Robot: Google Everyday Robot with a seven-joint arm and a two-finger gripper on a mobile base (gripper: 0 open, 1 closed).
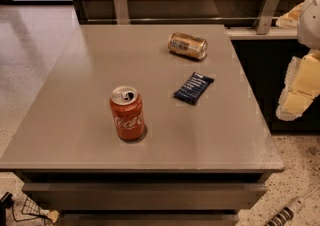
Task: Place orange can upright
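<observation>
The orange can [187, 45] lies on its side at the far right part of the grey table [75, 120], its silver end facing right. My gripper [296, 90] hangs at the right edge of the view, off the table's right side and well apart from the can, at about the height of the table's middle. It holds nothing that I can see.
A red Coca-Cola can [127, 114] stands upright near the table's front. A dark blue snack bar [193, 88] lies between the two cans. A wooden wall panel with metal brackets [120, 4] runs behind the table. A power strip [285, 214] lies on the floor at the bottom right.
</observation>
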